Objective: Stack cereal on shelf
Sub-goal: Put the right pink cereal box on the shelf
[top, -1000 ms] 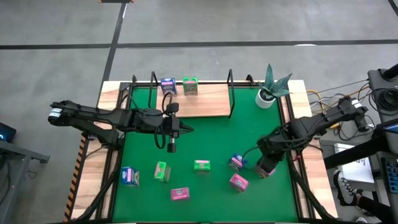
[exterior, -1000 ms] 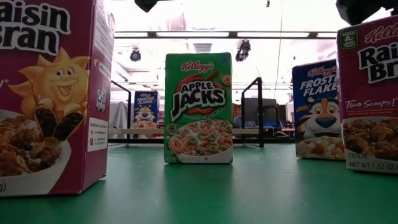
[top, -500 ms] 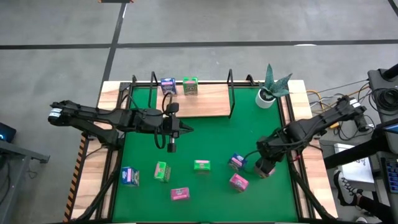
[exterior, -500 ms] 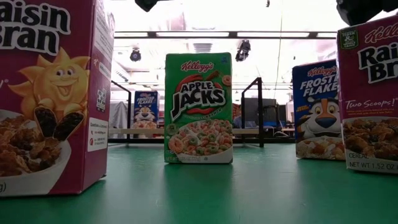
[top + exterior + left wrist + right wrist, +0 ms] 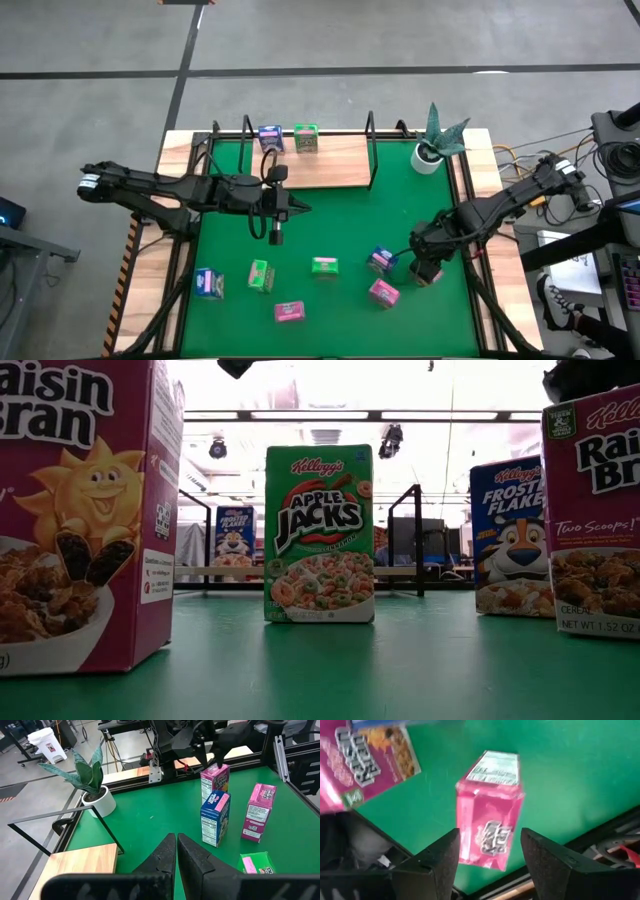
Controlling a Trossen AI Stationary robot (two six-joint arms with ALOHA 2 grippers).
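Green mat (image 5: 330,225) bearing 7 cereal boxes; shelf (image 5: 330,165) at its far edge carrying 2 boxes.

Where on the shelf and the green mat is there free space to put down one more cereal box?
The shelf is bare right of the green box and blue box, up to the black upright. The mat is bare between the shelf and the right tool. The near mat is crowded: blue box through pink box.

A blue cereal box (image 5: 270,137) and a green one (image 5: 306,138) stand side by side on the light-wood shelf (image 5: 325,165) at upper centre. Seven more boxes, blue (image 5: 209,283), green (image 5: 324,266) and pink (image 5: 384,293), are scattered across the lower frame.
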